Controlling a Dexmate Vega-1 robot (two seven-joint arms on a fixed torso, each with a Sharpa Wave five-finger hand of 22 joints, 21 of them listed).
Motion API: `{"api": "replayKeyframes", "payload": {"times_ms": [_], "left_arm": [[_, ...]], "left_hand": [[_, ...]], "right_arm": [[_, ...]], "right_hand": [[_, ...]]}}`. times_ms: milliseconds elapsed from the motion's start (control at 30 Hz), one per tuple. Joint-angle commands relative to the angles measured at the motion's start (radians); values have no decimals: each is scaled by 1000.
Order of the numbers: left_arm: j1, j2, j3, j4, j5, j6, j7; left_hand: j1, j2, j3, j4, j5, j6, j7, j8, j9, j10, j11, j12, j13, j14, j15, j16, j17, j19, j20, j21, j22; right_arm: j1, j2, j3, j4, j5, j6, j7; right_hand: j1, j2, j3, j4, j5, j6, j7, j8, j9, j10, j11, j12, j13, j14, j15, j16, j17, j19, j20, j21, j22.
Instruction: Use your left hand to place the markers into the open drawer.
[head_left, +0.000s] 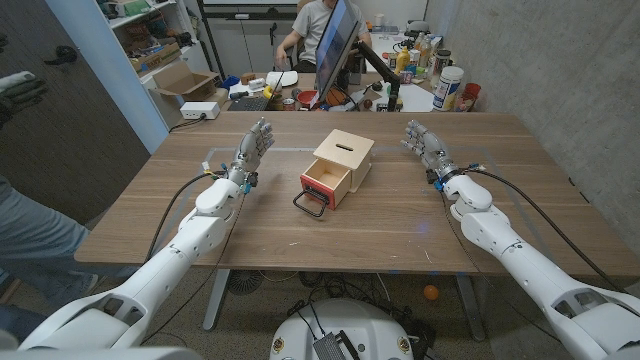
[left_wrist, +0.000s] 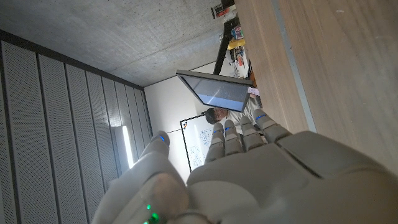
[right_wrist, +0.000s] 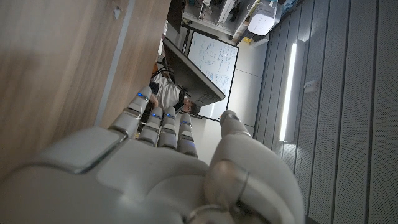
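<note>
Table (head_left: 250, 225) of wood (cluttered desk (head_left: 330, 95) behind).

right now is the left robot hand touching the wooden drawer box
Apart. The head view shows bare tabletop between the left robot hand and the wooden drawer box, whose drawer is pulled open toward the robot.

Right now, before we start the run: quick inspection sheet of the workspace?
Surface: wooden table, bare around the box.
Job's things: small wooden box mid-table, its drawer pulled open toward the robot, black handle in front; markers: nothing seen.
Clutter: nothing seen on the table.
Hands: left hand and right hand open, either side of the box, holding nothing.
Cables: black cables along both forearms.
Surroundings: person seated behind a monitor, cluttered desk, shelves on the left.
</note>
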Motion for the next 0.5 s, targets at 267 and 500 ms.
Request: {"api": "replayKeyframes", "payload": {"times_ms": [267,500], "left_arm": [[4,11,7,-33,17,31,28],[38,55,-3,-93,15,68,40]], "left_hand": [[11,4,8,-2,4,8,-1,7,5,12,-3,10,4,2,7,10,2,2,11,5,5],[16,12,13,-5,5,11,1,8,6,15,2,11,4,8,11,13,2,3,18,5,5]], "right_arm": [[3,60,78,44,-59,-3,68],[-32,52,89,-20,-80,-20,41]], "right_hand": [[11,2,5,0,7,8,0,5,1,7,0,3,1,9,2,6,1,6,1,4,3],[14,4,6,-3,7,13,7,6,1,16,1,6,1,26,-4,13,0,34,-5,14,4]]}}
